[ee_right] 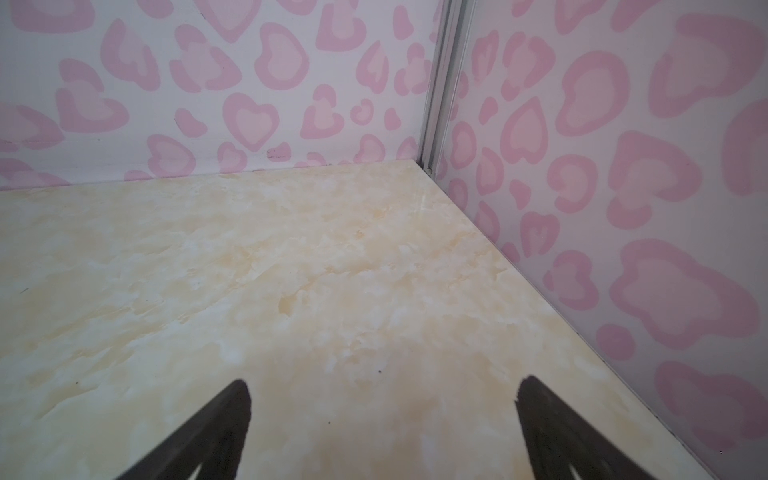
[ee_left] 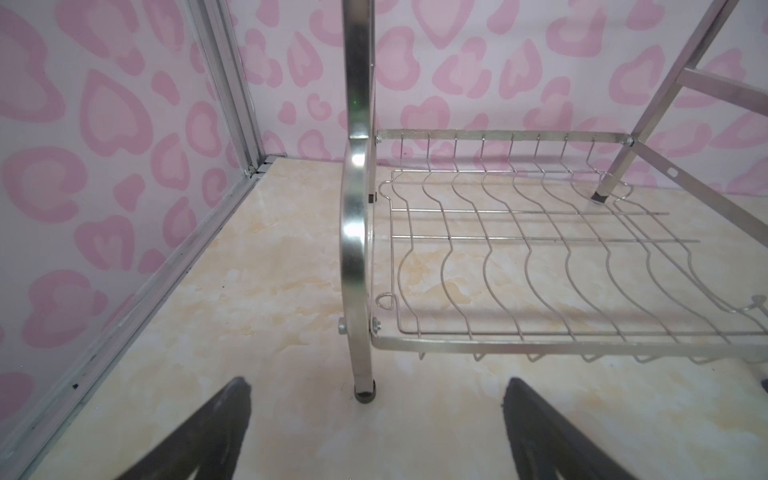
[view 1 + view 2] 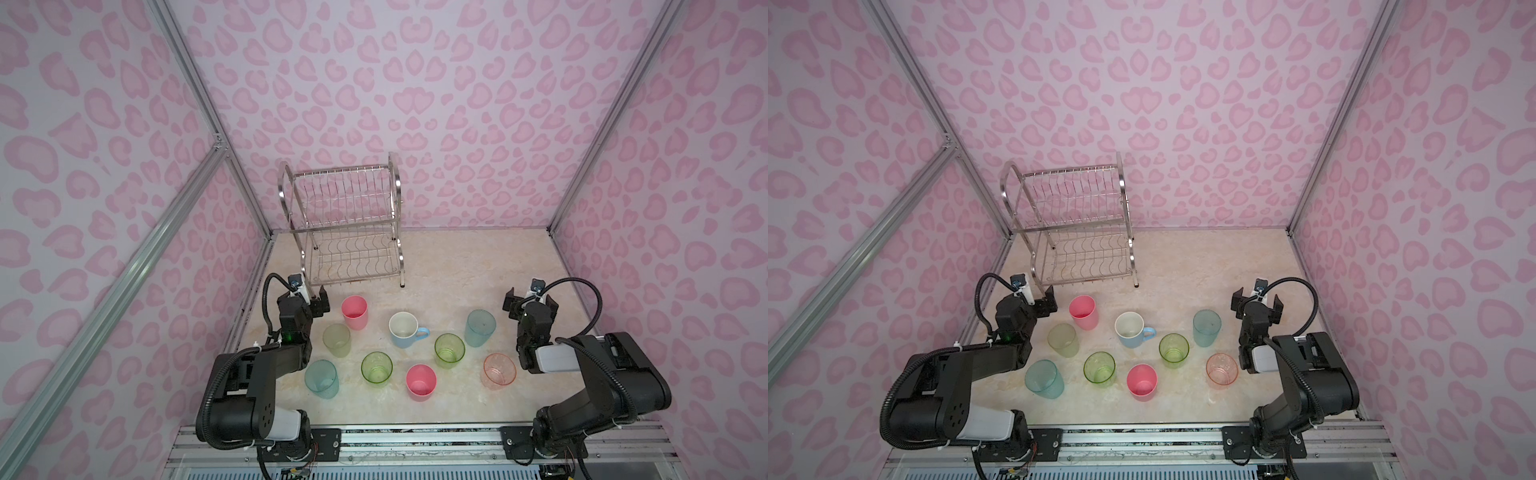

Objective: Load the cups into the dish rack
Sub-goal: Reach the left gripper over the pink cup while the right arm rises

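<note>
Nine cups [image 3: 421,382] upright on table [image 3: 457,266], none loaded. We see jaws spread wide, empty, on both arms: left gripper [image 3: 318,304] by pink cup [image 3: 354,311], nose at rack leg [image 2: 360,361]; right gripper [image 3: 530,303] near teal cup [image 3: 480,328]. Rack [image 3: 345,224] behind, empty. Risks: we bump rack leg, knock crowded neighbours, smooth cup slips.

Bright, even light, soft shadows; wide-angle corners darken, wrist views slightly blurred.

The left arm [image 3: 257,374] and right arm [image 3: 623,374] are black with white covers [image 3: 286,424] and ribbed black cables [image 3: 264,299].
</note>
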You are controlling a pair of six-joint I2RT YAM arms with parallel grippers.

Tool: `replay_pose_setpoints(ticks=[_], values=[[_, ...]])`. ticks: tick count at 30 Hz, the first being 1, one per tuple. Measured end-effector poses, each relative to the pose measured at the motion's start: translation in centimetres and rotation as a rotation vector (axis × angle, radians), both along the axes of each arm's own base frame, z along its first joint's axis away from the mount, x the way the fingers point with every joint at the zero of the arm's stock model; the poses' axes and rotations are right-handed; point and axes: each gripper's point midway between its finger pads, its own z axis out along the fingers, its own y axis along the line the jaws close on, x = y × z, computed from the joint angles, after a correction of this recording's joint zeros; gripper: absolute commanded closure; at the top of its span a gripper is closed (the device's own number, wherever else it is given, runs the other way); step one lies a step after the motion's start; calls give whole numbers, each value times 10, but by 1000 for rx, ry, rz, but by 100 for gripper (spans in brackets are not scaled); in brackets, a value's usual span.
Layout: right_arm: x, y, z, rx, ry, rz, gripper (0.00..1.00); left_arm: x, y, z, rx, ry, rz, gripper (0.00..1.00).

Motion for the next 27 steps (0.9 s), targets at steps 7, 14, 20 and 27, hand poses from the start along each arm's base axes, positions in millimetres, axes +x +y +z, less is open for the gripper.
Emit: replay_pose_setpoints(ticks=[7, 14, 20, 27], values=[[-3, 0, 0, -6, -1, -8, 2, 1, 11, 26, -9, 1, 88, 2], [-7, 4, 7, -25, -20, -7, 2, -11, 10, 49, -65, -20, 153, 2], [-12, -1, 45, -29, -97, -53, 2, -11, 12, 71, -105, 13, 250, 4], [-8, -3, 102, 52, -166, -109, 7, -32, 4, 61, -161, 162, 298, 10]])
